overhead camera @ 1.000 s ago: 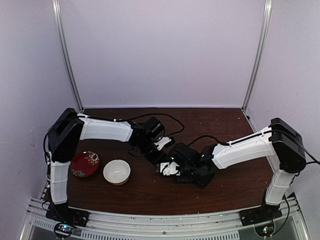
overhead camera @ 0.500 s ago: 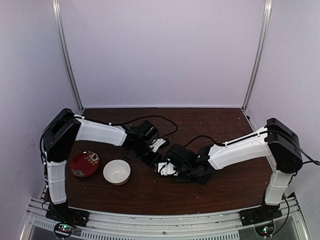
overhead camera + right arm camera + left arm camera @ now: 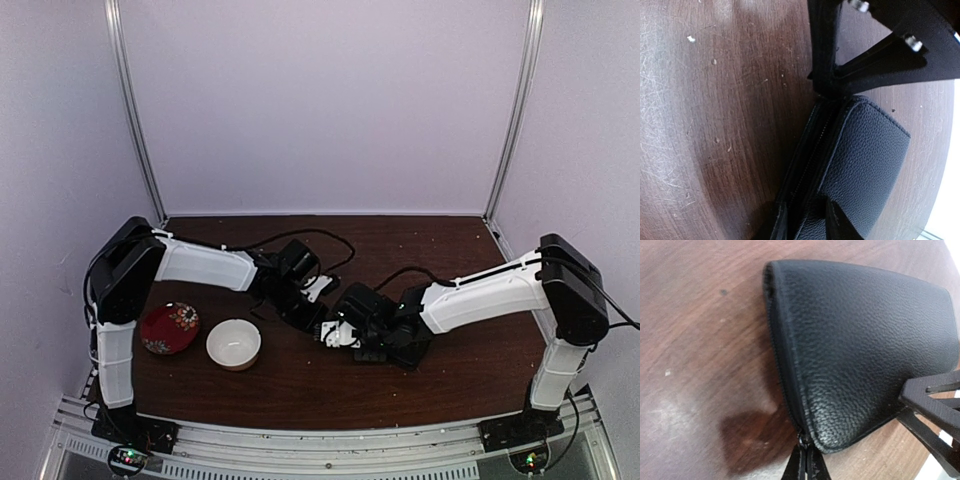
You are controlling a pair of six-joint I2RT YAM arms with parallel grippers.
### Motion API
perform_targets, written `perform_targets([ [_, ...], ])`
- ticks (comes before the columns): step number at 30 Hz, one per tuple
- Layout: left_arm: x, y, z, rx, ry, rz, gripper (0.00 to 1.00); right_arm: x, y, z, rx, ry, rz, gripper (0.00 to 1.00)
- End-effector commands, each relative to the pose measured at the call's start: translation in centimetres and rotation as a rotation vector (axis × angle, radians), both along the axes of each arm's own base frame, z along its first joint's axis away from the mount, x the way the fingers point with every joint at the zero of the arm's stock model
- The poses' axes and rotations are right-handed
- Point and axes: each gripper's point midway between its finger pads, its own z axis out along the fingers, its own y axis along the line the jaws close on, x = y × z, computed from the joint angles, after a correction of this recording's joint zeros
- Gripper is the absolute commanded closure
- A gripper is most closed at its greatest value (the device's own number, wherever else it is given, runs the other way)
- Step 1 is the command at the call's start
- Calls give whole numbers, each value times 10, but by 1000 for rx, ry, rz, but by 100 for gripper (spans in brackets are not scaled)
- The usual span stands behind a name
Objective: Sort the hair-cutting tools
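Note:
The hair-cutting tools are out of view. A black grained pouch (image 3: 860, 350) lies on the brown table, its zip running along one edge (image 3: 815, 160). My left gripper (image 3: 807, 465) is shut on the zip pull at the pouch's near corner. My right gripper (image 3: 807, 222) grips the other end, one finger (image 3: 777, 222) on the zip side and the other (image 3: 837, 220) on the leather face. In the top view both grippers meet at mid-table, left (image 3: 318, 322) and right (image 3: 345, 335), hiding most of the pouch (image 3: 395, 352).
A white bowl (image 3: 234, 343) and a red patterned dish (image 3: 170, 328) stand at the left front of the table (image 3: 300, 390). Black cables (image 3: 335, 238) trail behind the arms. The left gripper's fingers (image 3: 875, 50) fill the top of the right wrist view.
My right gripper's jaws have narrowed onto the pouch's edge. Both arms shifted slightly over the same spot, and the left stays shut on the zip pull.

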Motion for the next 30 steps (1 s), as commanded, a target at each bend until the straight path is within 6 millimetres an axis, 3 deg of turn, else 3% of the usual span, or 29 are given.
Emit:
perform_targets([
  [1,-42,-7,20,72,-25,-32,100,34,2,9,117,-48,-143,74],
  [3,-41,-2,19,83,-33,-9,100,33,1,11,132,-34,-149,74],
  [6,-60,-38,42,-159,5,-86,100,30,2,12,146,-8,-148,74],
  [9,-73,-60,48,-204,40,-134,100,30,5,14,166,13,-153,73],
  [12,-78,-70,31,-174,90,-132,100,32,8,16,180,21,-155,73],
  [15,-84,-79,30,-189,107,-149,100,32,10,14,175,28,-151,72],
  [19,-74,-66,29,-104,40,-134,100,19,6,7,138,92,-97,64],
  [23,-60,-44,33,-1,-76,-115,99,-1,-5,30,165,121,-17,52],
  [26,-57,-38,39,-13,-159,-150,90,-13,-12,53,189,115,41,46],
  [30,-46,-30,38,-21,-312,-184,77,-32,-23,68,182,130,140,43],
])
